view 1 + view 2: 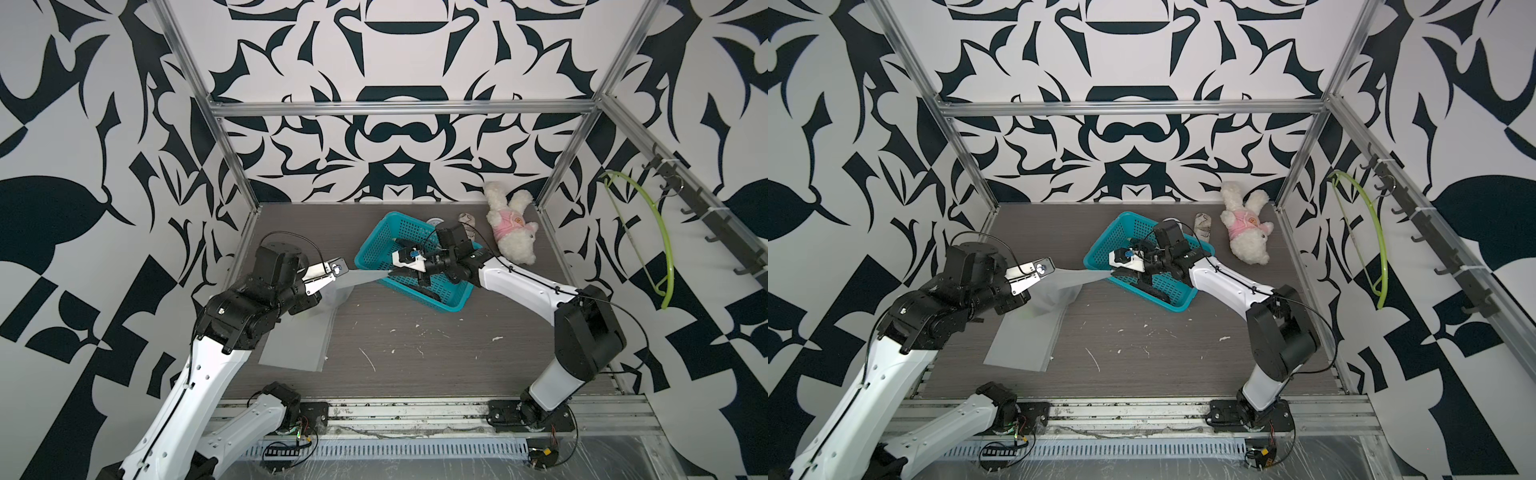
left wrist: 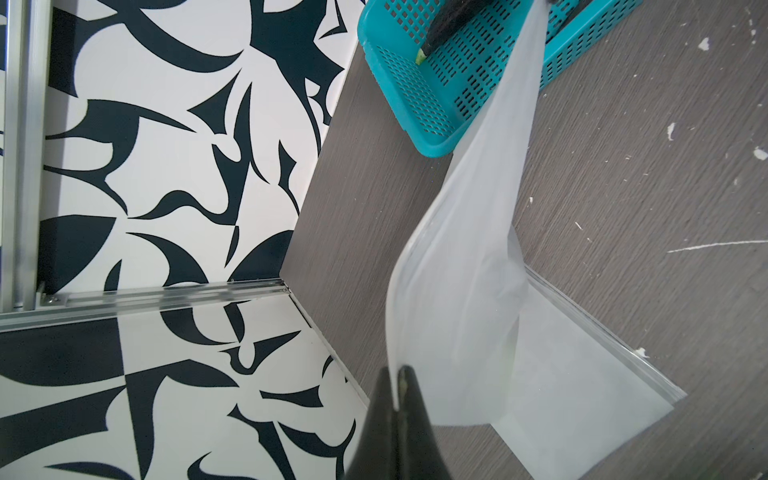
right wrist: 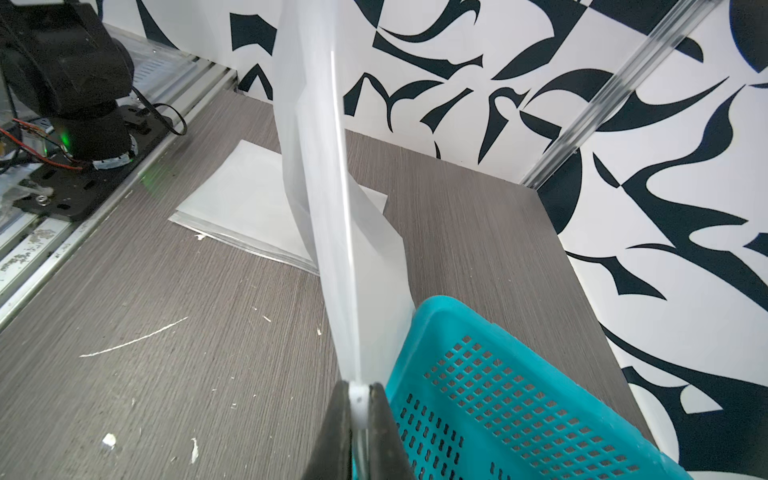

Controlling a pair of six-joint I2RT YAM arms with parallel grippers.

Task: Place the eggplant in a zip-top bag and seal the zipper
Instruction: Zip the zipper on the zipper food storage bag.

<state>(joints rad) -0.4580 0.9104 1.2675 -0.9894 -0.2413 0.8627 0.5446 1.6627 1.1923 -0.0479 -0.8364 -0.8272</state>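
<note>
Left pincer [image 2: 397, 376], right pincer [image 3: 360, 390] both clamped; arms extended inward.

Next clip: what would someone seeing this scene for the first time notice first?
A translucent zip-top bag is stretched above the table between the left gripper and the right gripper, each shut on one end of it. At the right gripper's end sits a teal basket with the dark eggplant lying inside. A white plush toy in pink lies at the table's back right corner.
</note>
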